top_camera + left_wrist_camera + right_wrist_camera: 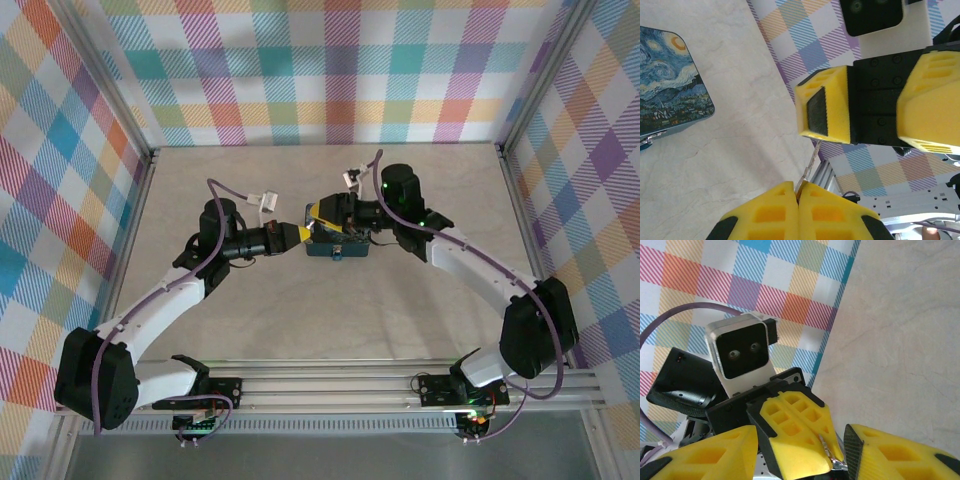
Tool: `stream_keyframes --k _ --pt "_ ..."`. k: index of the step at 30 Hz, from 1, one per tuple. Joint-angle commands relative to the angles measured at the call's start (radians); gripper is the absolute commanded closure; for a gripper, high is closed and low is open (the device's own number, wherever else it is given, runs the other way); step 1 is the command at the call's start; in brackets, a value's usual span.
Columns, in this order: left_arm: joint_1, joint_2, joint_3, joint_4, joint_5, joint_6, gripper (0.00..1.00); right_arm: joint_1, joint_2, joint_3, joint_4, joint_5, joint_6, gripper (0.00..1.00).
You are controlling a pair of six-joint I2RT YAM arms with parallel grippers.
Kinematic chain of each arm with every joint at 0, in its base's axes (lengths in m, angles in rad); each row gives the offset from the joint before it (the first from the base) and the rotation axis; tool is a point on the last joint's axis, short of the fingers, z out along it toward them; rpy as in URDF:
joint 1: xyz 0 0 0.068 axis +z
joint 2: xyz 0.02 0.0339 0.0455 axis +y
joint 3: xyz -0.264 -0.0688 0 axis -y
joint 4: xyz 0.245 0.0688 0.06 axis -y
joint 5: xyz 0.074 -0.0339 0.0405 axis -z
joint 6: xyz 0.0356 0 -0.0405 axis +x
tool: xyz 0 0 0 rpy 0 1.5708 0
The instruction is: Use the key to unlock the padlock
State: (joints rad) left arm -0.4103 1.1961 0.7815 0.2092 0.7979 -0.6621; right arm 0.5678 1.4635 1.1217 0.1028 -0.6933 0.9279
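The key (810, 162) is a slim metal strip sticking up out of my left gripper (799, 192), which is shut on its lower end. The key's tip reaches the lower edge of one yellow finger (822, 107) of my right gripper (870, 107). That right gripper (802, 450) stands open around the left gripper's closed fingers (795, 432), with the key (826, 447) lying along their seam. In the top view both grippers, left (298, 235) and right (322, 212), meet just above the starry-print tin box (340, 246). The padlock hangs from the box's latch.
The tin box (670, 85) lies flat on the pale table with a small metal latch (645, 142) at its edge. Checked walls (330, 70) enclose the table on three sides. An aluminium rail (400, 385) runs along the near edge by the arm bases.
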Motion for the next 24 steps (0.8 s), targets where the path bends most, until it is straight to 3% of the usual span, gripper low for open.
stream_keyframes --k 1,24 --pt "0.001 -0.027 -0.007 0.006 0.003 0.03 1.0 -0.003 0.015 -0.007 0.05 -0.022 0.017 0.51" --pt "-0.001 0.005 0.027 -0.024 0.007 0.041 1.0 0.027 0.08 0.044 0.003 -0.067 0.01 0.79"
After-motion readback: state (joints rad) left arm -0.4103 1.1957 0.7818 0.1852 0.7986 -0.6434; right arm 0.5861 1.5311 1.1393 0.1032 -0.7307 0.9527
